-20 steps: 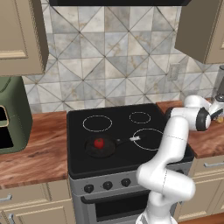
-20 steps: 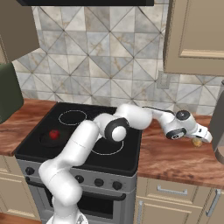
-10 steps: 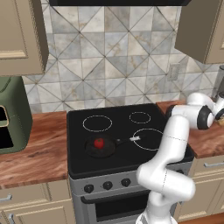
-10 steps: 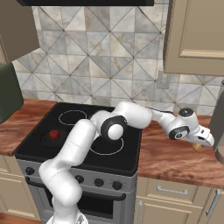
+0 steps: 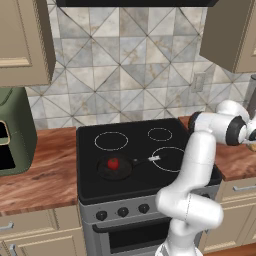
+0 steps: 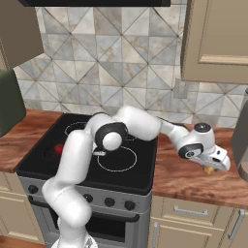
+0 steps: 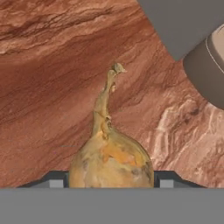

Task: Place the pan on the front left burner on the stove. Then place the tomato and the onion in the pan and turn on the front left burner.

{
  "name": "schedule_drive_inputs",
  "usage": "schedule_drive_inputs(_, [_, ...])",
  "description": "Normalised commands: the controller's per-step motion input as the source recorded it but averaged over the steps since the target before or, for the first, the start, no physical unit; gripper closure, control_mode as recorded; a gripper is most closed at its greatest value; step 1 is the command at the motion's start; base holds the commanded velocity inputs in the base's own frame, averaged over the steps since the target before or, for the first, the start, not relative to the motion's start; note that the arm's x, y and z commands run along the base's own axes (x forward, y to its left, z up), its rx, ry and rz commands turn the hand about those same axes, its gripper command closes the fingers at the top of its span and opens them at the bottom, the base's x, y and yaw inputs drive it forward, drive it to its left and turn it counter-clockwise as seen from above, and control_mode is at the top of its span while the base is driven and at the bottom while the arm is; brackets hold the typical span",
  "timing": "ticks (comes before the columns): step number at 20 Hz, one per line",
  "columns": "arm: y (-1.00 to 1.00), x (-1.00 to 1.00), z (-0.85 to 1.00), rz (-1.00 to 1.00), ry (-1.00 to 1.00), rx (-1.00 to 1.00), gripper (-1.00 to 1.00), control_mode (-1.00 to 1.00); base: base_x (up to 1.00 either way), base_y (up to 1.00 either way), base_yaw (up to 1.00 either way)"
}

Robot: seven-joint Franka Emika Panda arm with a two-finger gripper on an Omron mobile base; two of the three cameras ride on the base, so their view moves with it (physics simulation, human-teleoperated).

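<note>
Black pan (image 5: 114, 167): sits on the front left burner of the stove (image 5: 145, 192), handle aimed right, so the first step looks done.
Red tomato (image 5: 113, 163): lies inside the pan.
Tan onion (image 7: 111, 165): on the wooden countertop (image 6: 193, 177) right of the stove, well apart from the pan, stalk pointing away from the hand.
Gripper (image 6: 213, 166): reached low over the countertop, jaws clamped on the onion, one dark tip touching each flank at its widest part.
Why so: gripping across the belly should keep the round bulb from slipping.
Next: lift and carry it left to the pan; burner knob likely untouched.
</note>
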Motion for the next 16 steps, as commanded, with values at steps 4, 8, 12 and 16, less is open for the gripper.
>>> schedule_drive_inputs(4, [0.81, -0.65, 0.15, 0.0, -0.01, 0.0, 1.0, -1.0, 0.0, 0.0, 0.0])
schedule_drive_inputs(8, [0.74, -0.6, 0.57, 0.0, -0.08, 0.0, 1.0, -1.0, 0.0, 0.0, 0.0])
schedule_drive_inputs(12, [0.57, -0.46, 0.8, 0.0, -0.09, 0.0, 1.0, -1.0, 0.0, 0.0, 0.0])
schedule_drive_inputs(16, [0.44, -0.33, 0.83, 0.0, -0.04, 0.0, 1.0, -1.0, 0.0, 0.0, 0.0])
